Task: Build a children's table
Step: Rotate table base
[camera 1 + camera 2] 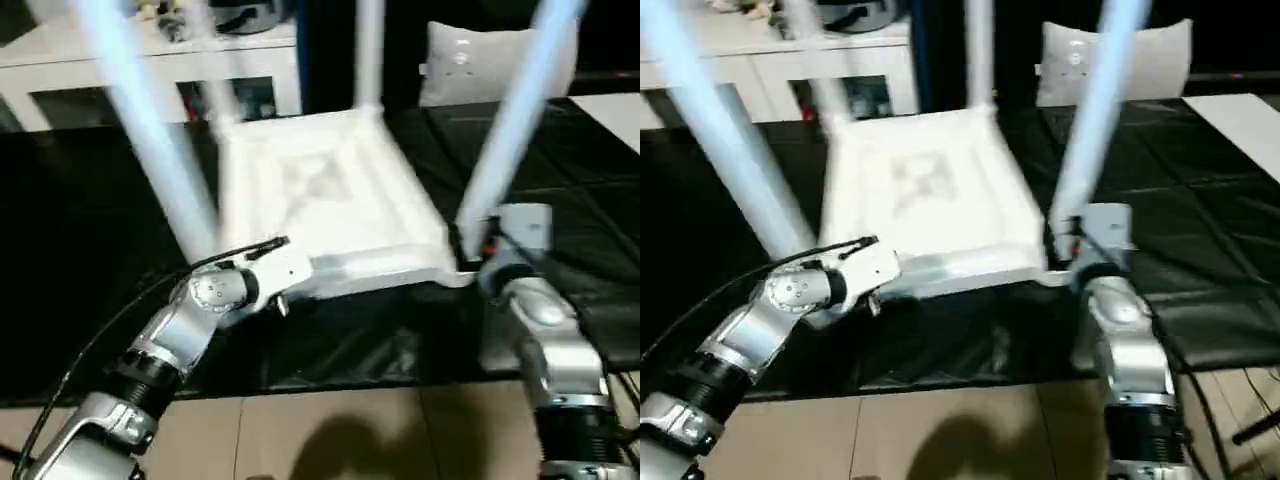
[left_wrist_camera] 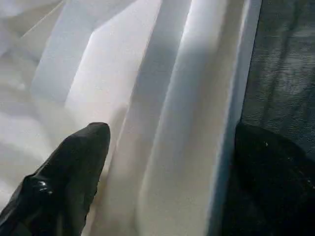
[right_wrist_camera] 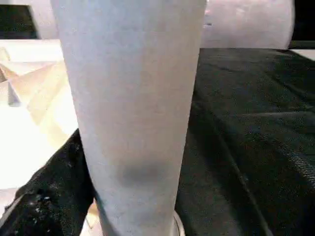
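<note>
The children's table [image 1: 330,200] lies upside down on a black mat [image 1: 80,260], its white legs pointing up. The near left leg [image 1: 150,130] and near right leg [image 1: 520,110] rise past the top of the head views. My left gripper [image 1: 283,262] is at the near left part of the tabletop's rim. In the left wrist view its fingers [image 2: 74,172] stand open on either side of that rim [image 2: 197,147]. My right gripper [image 1: 468,245] is at the base of the near right leg, open around the leg [image 3: 133,98], one finger [image 3: 44,206] against it.
A low white cabinet with glass doors [image 1: 150,60] stands behind the table at the left. A pale cushion [image 1: 500,60] sits at the back right, and a white sheet [image 1: 612,112] lies at the right edge. Tiled floor [image 1: 330,430] runs along the mat's near edge.
</note>
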